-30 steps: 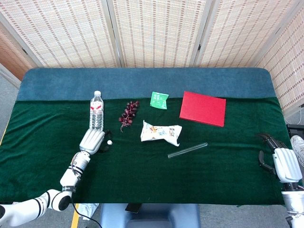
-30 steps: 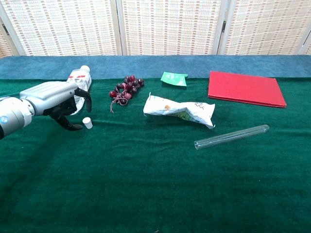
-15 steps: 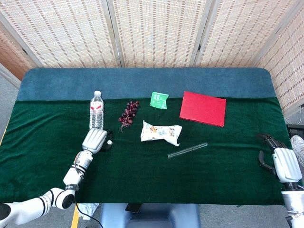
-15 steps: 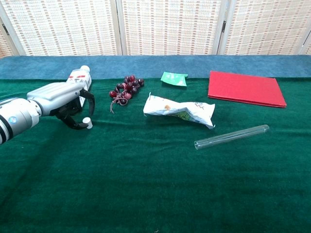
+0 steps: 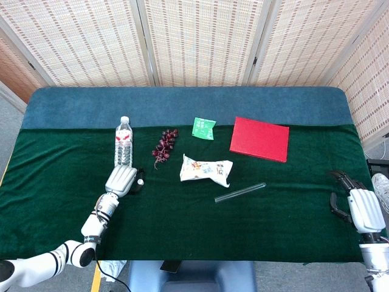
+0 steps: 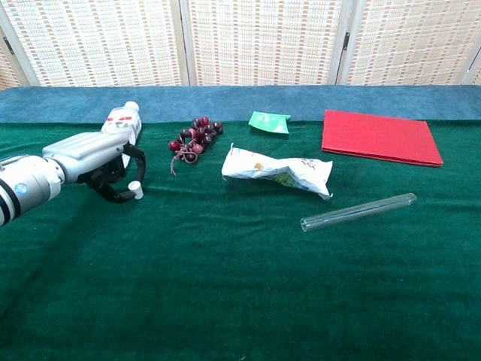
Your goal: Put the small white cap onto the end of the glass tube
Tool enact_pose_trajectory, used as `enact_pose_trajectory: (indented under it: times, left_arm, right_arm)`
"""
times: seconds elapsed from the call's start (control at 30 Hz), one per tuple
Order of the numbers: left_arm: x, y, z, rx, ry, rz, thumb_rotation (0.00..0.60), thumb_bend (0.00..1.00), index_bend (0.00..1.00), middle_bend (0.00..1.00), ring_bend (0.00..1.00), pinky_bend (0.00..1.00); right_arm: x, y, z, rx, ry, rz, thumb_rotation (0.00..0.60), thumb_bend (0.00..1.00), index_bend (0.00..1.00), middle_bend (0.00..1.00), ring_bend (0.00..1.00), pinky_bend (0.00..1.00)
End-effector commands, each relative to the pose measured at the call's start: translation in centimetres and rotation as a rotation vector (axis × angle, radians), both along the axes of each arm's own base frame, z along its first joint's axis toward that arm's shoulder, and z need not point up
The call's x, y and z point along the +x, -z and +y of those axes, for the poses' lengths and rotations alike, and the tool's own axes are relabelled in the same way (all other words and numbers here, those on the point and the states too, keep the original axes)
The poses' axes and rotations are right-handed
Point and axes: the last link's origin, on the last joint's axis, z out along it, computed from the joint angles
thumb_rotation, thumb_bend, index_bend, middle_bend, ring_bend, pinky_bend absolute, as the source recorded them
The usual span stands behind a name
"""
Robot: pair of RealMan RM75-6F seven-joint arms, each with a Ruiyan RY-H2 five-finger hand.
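Two robot hands are in the room, but only one is busy. The left robot hand [image 6: 101, 162] has its dark fingers curled round the small white cap [image 6: 134, 189], which stands on the green table [image 6: 225, 286] just in front of the water bottle [image 5: 123, 143]. The fingertips look to be touching the cap on both sides, though I cannot tell whether it is properly pinched or merely caged; it has not left the cloth. The right robot hand [image 5: 357, 207] idles at the right-hand edge of the table, fingers loosely apart and holding nothing.

The glass tube [image 6: 358, 211] lies well apart from the cap, past the snack bag [image 6: 276, 171], its open end pointing toward the near left. To my eye the job now is to settle the pinch: squeeze the cap across its sides, keep it upright with its opening free, and lift straight up so it does not roll toward the grapes [image 6: 192, 137]. The tube will probably need steadying by the other robot hand, since it could roll on the cloth.

Compared with a second ago, the left robot hand has slid forward and its fingers have closed in around the cap, which then stood clear of them.
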Motion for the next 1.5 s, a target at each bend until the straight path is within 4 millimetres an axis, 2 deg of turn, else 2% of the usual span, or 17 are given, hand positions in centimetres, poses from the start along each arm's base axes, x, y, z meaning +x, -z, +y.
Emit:
enact_pose_trajectory:
  times: [0.03, 0.37, 0.57, 0.67, 0.87, 1.03, 1.17, 1.3, 1.5]
  left_arm:
    - [0.1, 0.0, 0.1, 0.0, 0.0, 0.0, 0.6, 0.42, 0.53, 1.0, 0.87, 0.86]
    - [0.0, -0.3, 0.0, 0.003, 0.001, -0.008, 0.6, 0.44, 0.61, 1.0, 0.87, 0.86]
    - [0.3, -2.6, -0.8, 0.021, 0.016, -0.067, 0.6, 0.45, 0.63, 1.0, 0.87, 0.86]
    - [0.4, -4.1, -1.4, 0.036, 0.029, -0.083, 0.6, 0.45, 0.64, 1.0, 0.87, 0.86]
    - [0.7, -6.5, -3.0, 0.061, 0.042, -0.121, 0.6, 0.45, 0.65, 1.0, 0.87, 0.86]
    - [0.7, -7.4, -4.2, 0.065, 0.046, -0.137, 0.6, 0.45, 0.65, 1.0, 0.87, 0.86]
    - [0.6, -7.7, -4.8, 0.065, 0.036, -0.14, 0.6, 0.45, 0.65, 1.0, 0.87, 0.86]
    - [0.1, -7.9, -5.3, 0.068, 0.017, -0.143, 0.6, 0.44, 0.65, 1.0, 0.87, 0.86]
    - [-0.4, -8.2, -5.6, 0.07, -0.009, -0.147, 0.6, 0.44, 0.65, 1.0, 0.87, 0.87]
  right_arm:
    - [0.0, 0.0, 0.0, -0.001, 0.0, 0.001, 0.6, 0.7, 0.22, 0.24, 0.33, 0.28]
    - [0.2, 0.0, 0.0, 0.001, -0.003, 0.001, 0.6, 0.7, 0.22, 0.25, 0.34, 0.28]
    - [0.8, 0.2, -0.2, 0.027, -0.031, 0.026, 0.6, 0.7, 0.22, 0.29, 0.37, 0.3]
    - [1.6, 0.6, -0.8, 0.055, -0.063, 0.048, 0.6, 0.7, 0.22, 0.37, 0.45, 0.42]
    - [3.6, 2.6, -2.8, 0.155, -0.141, 0.102, 0.6, 0.7, 0.26, 0.63, 0.74, 0.77]
    - [4.8, 5.0, -5.1, 0.243, -0.174, 0.139, 0.6, 0.61, 0.36, 0.84, 0.93, 0.95]
    - [5.7, 6.9, -6.6, 0.307, -0.194, 0.164, 0.6, 0.55, 0.42, 0.91, 1.0, 1.0]
    - [6.7, 9.4, -8.0, 0.374, -0.217, 0.196, 0.6, 0.51, 0.47, 0.96, 1.0, 1.0]
    - [7.5, 12.0, -9.1, 0.432, -0.237, 0.251, 0.6, 0.49, 0.47, 0.99, 1.0, 1.0]
